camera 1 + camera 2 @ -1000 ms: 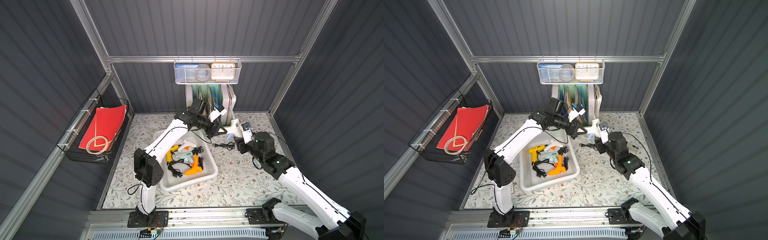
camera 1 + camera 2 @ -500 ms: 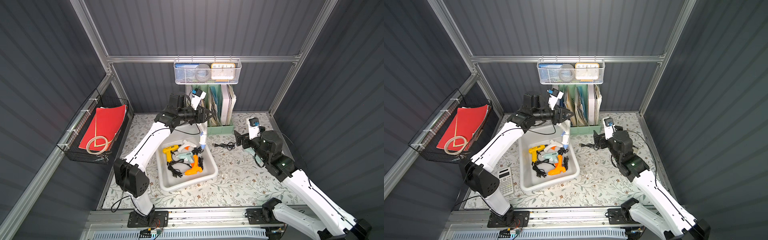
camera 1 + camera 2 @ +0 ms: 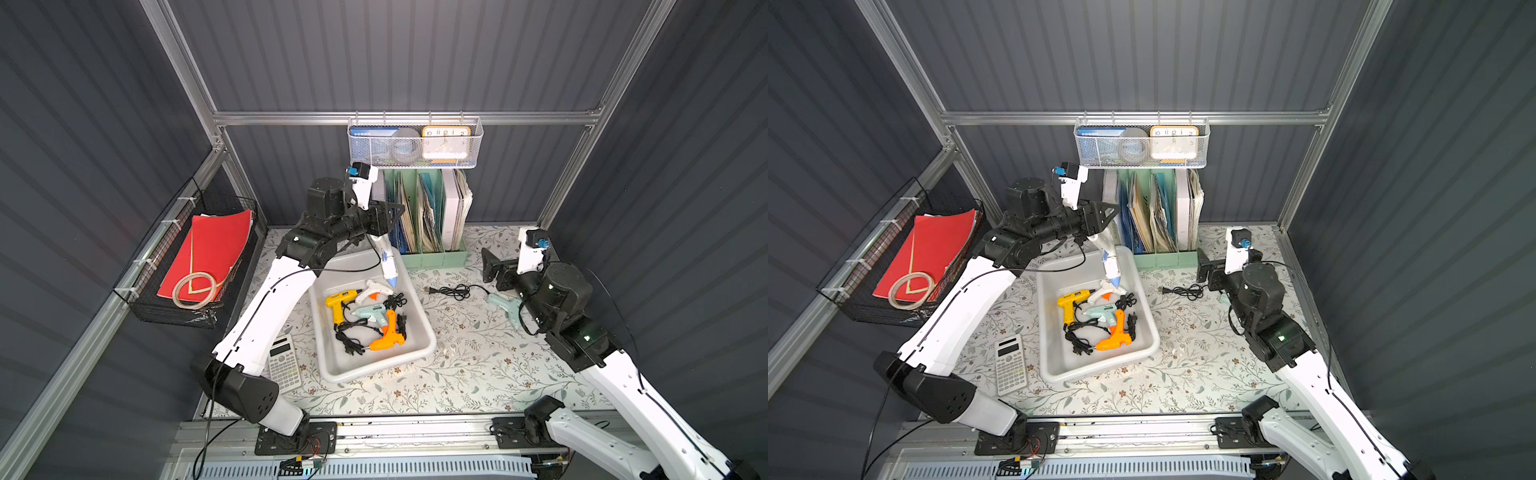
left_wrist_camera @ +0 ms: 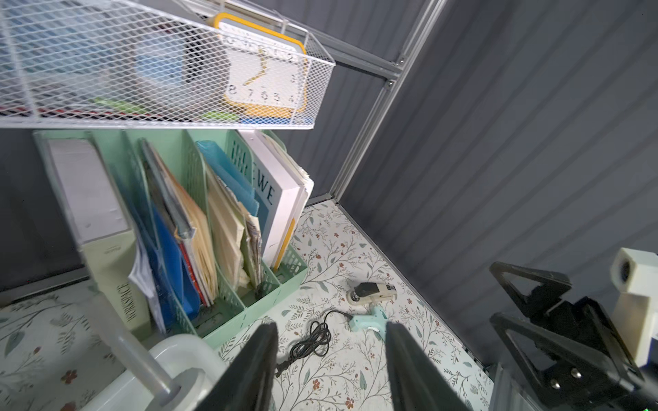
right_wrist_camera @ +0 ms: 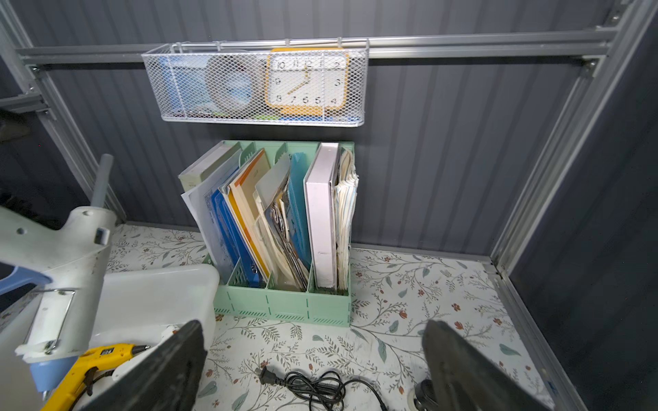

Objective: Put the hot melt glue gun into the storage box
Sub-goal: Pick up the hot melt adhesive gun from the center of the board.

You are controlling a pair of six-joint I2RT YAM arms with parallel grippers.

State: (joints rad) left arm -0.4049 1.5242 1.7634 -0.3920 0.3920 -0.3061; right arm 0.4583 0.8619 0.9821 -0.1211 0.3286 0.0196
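Hot melt glue gun (image 3: 386,262), white with a blue nozzle, hung nose-down over the 12 o'clock end of the storage box (image 3: 365,371), not yet let go: the left hand (image 3: 395,212) above it stood half closed, by all appearances clamped on the gun's grip. Four others already lay in the box among tangled black cords (image 3: 353,338): a yellow gun (image 3: 340,301), a white gun (image 3: 374,288), a pale teal gun (image 3: 370,311) and an orange gun (image 3: 388,337). A mint-green gun (image 3: 505,305) lay on the bench (image 3: 457,374) at the box's 3 o'clock, its cord (image 3: 453,291) coiled beside it, the right hand (image 5: 315,327) wide and empty nearby. By this showing the job was well past halfway, with one drop and one pick left
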